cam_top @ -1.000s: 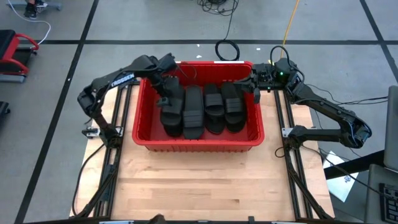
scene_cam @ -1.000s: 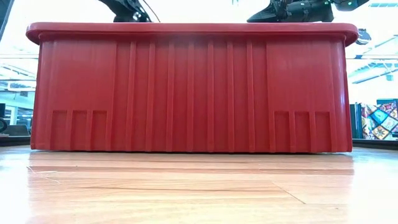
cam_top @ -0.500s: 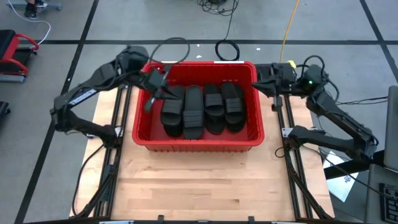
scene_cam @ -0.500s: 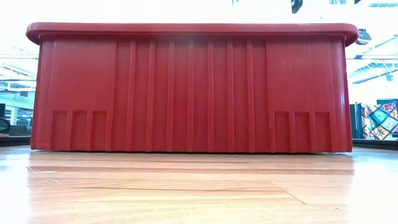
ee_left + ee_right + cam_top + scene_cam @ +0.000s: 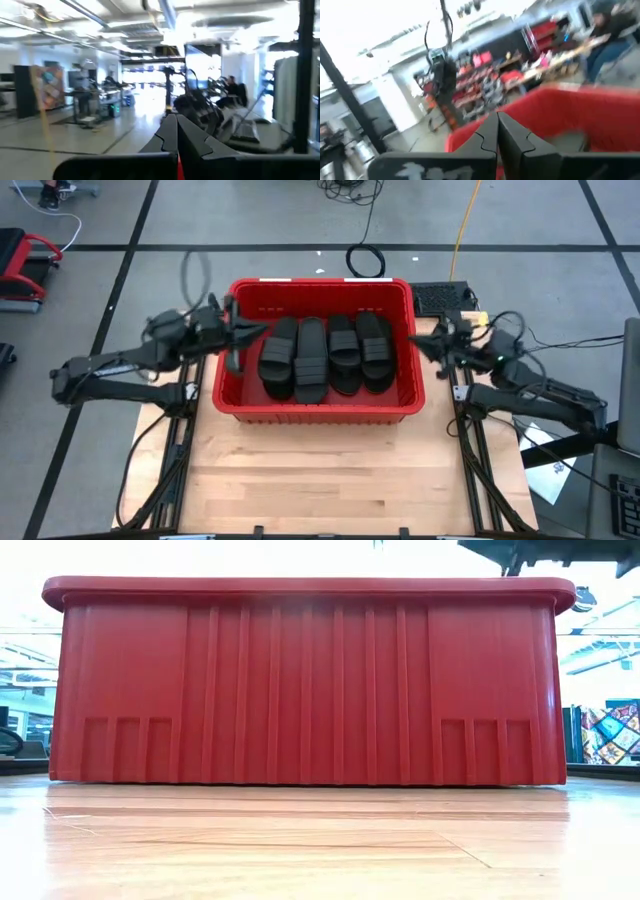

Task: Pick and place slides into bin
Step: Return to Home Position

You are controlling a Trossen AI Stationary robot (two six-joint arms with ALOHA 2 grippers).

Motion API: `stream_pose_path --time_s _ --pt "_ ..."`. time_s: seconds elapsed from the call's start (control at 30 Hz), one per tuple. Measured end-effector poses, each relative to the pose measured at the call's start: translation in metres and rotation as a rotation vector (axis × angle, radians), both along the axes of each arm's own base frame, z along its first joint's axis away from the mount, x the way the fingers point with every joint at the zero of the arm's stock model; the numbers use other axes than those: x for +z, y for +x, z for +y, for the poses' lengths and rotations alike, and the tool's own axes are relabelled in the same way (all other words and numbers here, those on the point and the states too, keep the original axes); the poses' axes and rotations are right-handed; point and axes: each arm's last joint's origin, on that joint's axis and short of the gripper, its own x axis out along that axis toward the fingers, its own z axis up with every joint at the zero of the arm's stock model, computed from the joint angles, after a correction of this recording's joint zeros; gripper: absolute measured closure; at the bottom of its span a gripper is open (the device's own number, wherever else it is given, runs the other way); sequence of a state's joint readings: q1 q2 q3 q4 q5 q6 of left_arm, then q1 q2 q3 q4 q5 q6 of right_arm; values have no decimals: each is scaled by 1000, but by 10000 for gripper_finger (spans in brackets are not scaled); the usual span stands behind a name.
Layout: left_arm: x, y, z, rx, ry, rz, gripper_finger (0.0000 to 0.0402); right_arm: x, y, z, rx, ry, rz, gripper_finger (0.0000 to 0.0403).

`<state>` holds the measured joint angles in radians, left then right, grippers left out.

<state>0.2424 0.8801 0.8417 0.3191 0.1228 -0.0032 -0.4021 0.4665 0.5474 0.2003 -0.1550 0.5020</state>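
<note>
1. The table [image 5: 300, 470] is light wood. Its near half is bare from the left edge to the right edge, giving the widest open room. Narrow strips of wood also show between the bin and the rails at the left and right edges.
2. The bin [image 5: 320, 283] stands on the far half of the table, midway between the left and right edges, with its long side along the far edge. In the low view its slotted front wall [image 5: 310, 680] fills most of the picture and hides what is inside.
3. The left gripper [image 5: 245, 336] reaches in from the table's left edge. Its tips point across the bin's left rim, above the strip of red floor beside the slides. In the left wrist view the fingers [image 5: 167, 136] are pressed together with nothing between them, and they touch nothing.
4. The right gripper [image 5: 425, 345] hangs just outside the bin's right rim, near the table's far right corner, pointing at the bin. In the right wrist view the fingers [image 5: 487, 134] meet tip to tip and hold nothing, with the red wall [image 5: 580, 110] ahead.
5. The slides [image 5: 311, 360] lie in the bin. Four show from above, side by side and touching, running from far wall to near wall. Whether more lie beneath them cannot be told.
</note>
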Motion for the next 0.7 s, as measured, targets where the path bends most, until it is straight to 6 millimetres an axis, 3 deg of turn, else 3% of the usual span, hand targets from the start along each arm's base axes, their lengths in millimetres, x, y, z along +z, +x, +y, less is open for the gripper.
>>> stream_pose_path --time_s 0.13,0.33,0.47,0.7 --pt "-12 -20 -14 75 -5 -4 402 -18 7 9 7 18 98 403" --pt "-27 -37 -26 36 -16 6 402 -21 9 16 25 -107 153 403" --pt "-49 -45 -28 71 -19 25 402 -27 4 18 30 -132 227 403" --pt "-77 -68 -30 73 -58 -129 402 -25 -12 21 27 -120 202 403"
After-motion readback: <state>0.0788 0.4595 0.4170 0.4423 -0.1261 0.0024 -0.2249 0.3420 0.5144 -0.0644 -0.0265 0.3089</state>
